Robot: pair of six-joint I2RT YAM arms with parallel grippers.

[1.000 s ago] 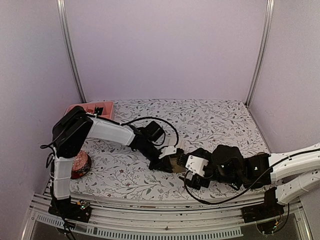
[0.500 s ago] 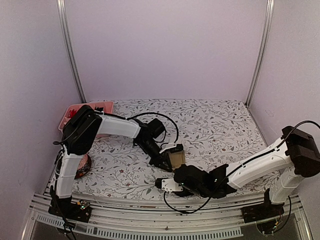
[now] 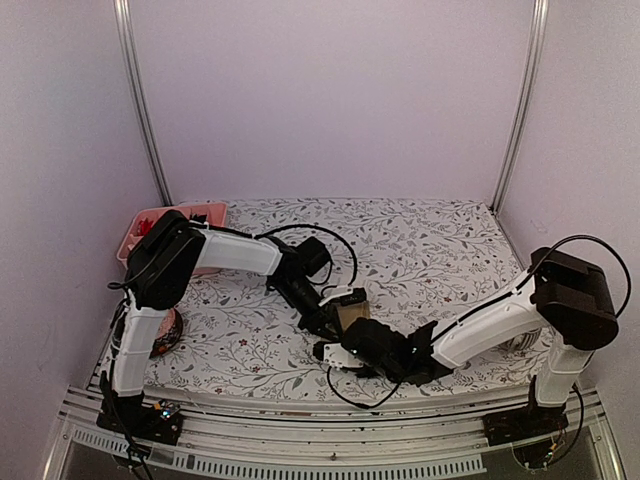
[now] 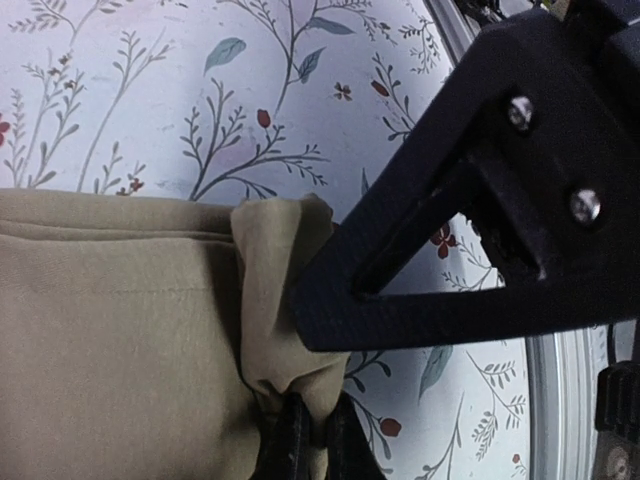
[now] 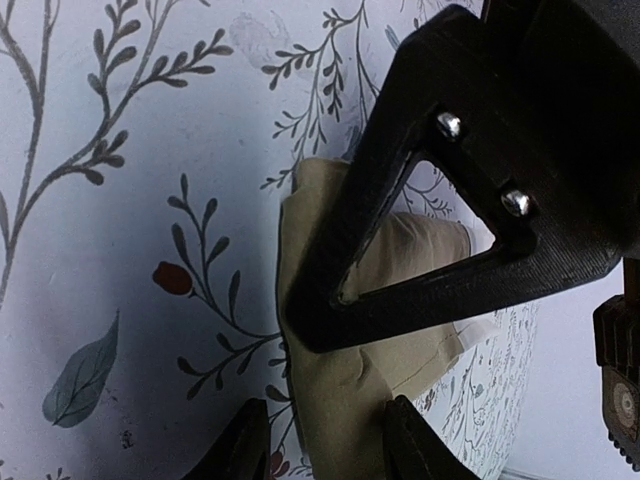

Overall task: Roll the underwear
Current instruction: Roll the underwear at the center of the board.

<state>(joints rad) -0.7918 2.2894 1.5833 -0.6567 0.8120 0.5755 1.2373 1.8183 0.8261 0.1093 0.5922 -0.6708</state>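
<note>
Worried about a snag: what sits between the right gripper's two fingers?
A fold of the tan underwear. The right wrist view shows the right gripper open around it, over the floral table.

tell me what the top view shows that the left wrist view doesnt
Only the top view: both whole arms, the right gripper close in front of the cloth, most of the table, and a pink bin at its back left corner. Only the left wrist view: the folds in the tan underwear and a bunched corner of it pinched in the left gripper. Both: the tan underwear lying on the flowered table, held by the left gripper.
</note>
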